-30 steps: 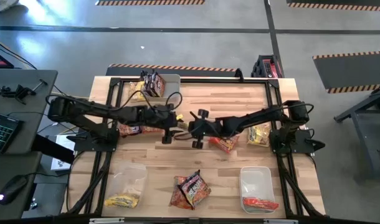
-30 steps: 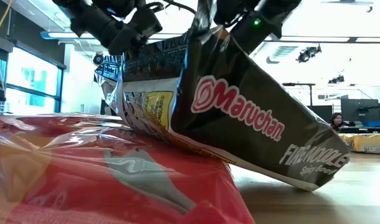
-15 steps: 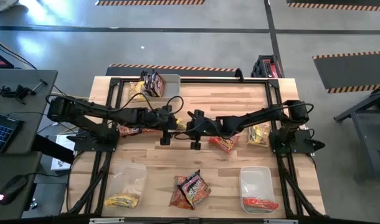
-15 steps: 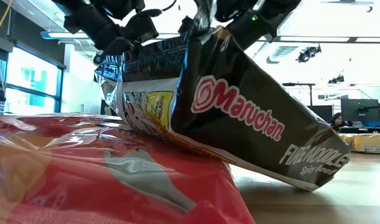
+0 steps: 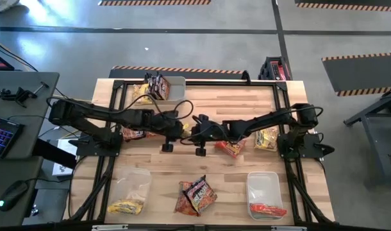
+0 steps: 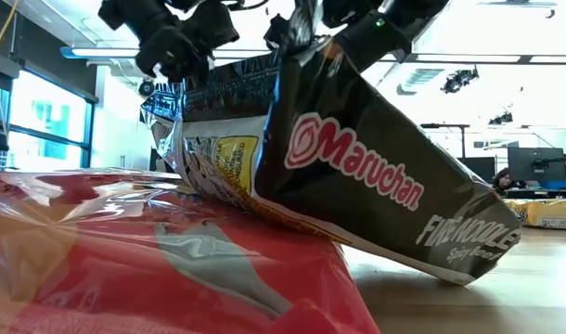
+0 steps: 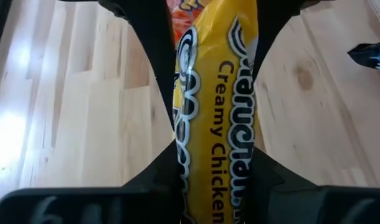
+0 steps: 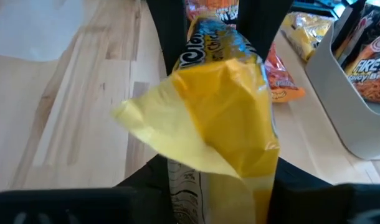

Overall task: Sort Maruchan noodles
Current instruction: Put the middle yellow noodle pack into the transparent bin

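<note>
A yellow Maruchan packet hangs over the table's middle between both grippers. My left gripper reaches in from the left and is shut on it. My right gripper reaches in from the right and is shut on it too. In the low view a dark Maruchan packet leans on a red packet at the near edge. More packets lie on the table: an orange one, a yellow one, and some under the left arm. My left gripper pinches the yellow packet between its two fingers, one on each side of the printed face. The fingers slant down from the table's left and lie along the packet. The packet is clear of the table. My right gripper pinches the same packet between its two fingers. The packet's plain yellow end flap sticks back toward the wrist. The fingers slant down from the table's right. The packet is lifted clear.
A white bin at the far edge holds dark packets. A clear bin at the near left holds a yellow packet, and a clear bin at the near right holds a red one. Bare wood lies between the arms and the near pile.
My right gripper has carried the yellow packet a little toward the table's left, up to my left gripper. My left gripper has shifted slightly and tipped.
</note>
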Tool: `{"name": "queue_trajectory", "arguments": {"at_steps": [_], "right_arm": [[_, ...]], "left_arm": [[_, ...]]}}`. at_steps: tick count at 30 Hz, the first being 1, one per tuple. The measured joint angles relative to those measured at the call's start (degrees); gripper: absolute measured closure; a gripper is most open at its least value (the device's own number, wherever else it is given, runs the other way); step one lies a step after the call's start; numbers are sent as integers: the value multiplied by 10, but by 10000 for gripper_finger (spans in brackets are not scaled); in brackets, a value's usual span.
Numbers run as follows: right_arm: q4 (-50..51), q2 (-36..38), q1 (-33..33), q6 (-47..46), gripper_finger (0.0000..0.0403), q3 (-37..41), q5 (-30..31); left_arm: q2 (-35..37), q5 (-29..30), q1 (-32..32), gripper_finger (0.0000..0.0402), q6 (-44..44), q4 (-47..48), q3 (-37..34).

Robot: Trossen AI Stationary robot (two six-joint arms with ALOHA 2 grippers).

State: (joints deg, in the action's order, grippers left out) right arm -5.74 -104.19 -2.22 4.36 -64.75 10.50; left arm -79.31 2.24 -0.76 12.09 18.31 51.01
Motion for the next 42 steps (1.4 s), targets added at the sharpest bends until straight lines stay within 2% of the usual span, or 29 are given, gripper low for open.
{"name": "queue_trajectory", "arguments": {"at_steps": [7, 11, 16, 25, 30, 36, 42], "right_arm": [[25, 36, -11, 24, 248, 0, -2], [63, 70, -14, 45, 245, 0, 13], [106, 102, -12, 47, 246, 0, 14], [154, 105, 4, 47, 275, 0, 11], [151, 104, 16, 50, 302, 0, 10], [149, 104, 35, 45, 325, 0, 8], [145, 104, 42, 41, 332, 0, 6]], "left_arm": [[0, 6, 29, 318, -16, 161, 82], [-1, -14, 60, 318, -29, 283, 137], [0, -7, 101, 318, -84, 369, 188], [0, -33, 238, 318, -182, 451, 222], [0, -35, 345, 317, -292, 465, 236], [-5, 22, 466, 316, -458, 461, 238], [-33, 57, 554, 315, -572, 462, 238]]}}
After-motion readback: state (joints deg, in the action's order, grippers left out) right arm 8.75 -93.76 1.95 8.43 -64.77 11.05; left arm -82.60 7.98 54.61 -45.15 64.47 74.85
